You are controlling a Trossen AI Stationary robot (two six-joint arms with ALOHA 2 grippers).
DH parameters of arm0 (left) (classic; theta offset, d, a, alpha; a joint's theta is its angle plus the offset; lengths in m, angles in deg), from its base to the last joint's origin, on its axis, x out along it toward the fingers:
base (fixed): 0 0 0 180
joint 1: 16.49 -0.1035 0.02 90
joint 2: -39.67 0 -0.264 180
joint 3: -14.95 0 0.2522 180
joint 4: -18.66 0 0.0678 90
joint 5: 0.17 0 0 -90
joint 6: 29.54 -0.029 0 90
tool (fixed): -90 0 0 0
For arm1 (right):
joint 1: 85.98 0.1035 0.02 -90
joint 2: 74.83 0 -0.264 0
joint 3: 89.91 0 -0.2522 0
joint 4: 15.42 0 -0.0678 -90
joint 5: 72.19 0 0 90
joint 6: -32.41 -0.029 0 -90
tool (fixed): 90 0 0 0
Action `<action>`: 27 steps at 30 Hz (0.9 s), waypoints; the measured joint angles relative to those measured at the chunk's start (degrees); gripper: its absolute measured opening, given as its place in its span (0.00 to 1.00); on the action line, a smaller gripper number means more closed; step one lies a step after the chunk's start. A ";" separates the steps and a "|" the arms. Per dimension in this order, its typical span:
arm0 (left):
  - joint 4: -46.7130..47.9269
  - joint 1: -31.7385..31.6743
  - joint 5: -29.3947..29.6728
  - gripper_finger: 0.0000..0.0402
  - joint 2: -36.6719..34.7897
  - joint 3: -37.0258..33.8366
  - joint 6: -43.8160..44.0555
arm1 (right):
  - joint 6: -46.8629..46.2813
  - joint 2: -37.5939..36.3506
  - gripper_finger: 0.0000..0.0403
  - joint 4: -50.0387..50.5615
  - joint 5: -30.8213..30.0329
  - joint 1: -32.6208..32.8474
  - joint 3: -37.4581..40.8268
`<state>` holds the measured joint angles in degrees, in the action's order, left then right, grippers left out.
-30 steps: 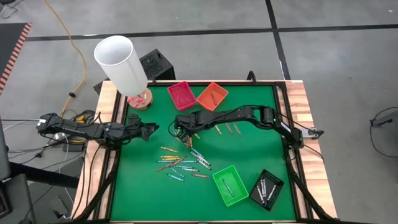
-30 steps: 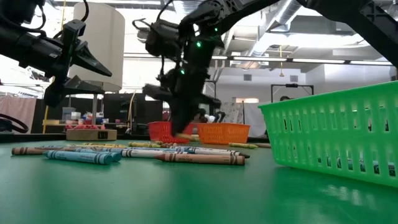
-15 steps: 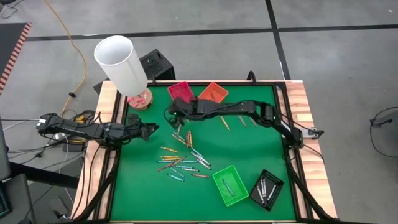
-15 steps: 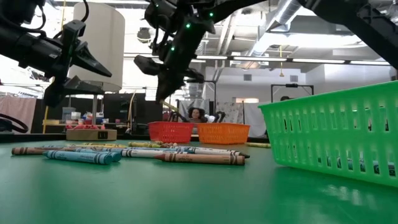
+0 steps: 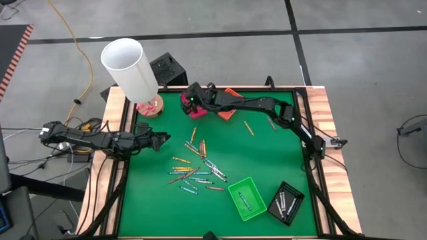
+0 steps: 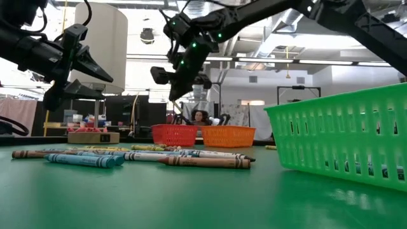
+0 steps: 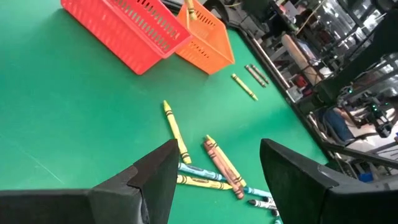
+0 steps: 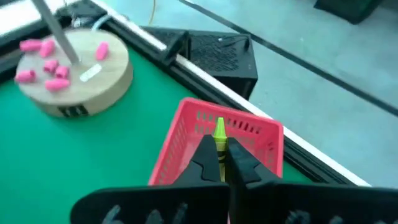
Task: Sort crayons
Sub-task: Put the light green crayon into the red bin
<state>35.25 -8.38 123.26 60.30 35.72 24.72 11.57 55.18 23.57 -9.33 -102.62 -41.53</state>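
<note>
Swung from the crayons [image 5: 197, 175] to above the red tray [image 8: 186, 155], right hand [image 8: 221, 158] clamping a yellow crayon [image 8: 219, 134] pointing trayward.

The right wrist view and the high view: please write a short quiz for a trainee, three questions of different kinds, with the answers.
1. True or false: the right claw is shut on a yellow crayon.
2. Which tray lies right beyond that crayon's tip in the right wrist view? A. green tray B. red tray C. black tray
3. Fill in: in the high view, the left claw hovers near the table's ____ edge.

Key: 1 true; 2 B; 3 left.
</note>
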 joint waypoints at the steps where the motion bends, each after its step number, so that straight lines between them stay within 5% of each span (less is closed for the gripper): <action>1: 0.00 0.00 0.00 0.54 0.00 0.00 -0.02 | -0.41 0.30 0.00 -0.18 0.63 -0.27 0.02; 27: 0.37 0.00 0.17 0.54 -0.02 0.00 -0.02 | -1.75 5.39 0.10 -3.01 4.63 -1.89 0.13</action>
<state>35.62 -8.37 123.43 60.27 35.72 24.70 9.82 60.56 20.56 -4.70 -104.51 -41.40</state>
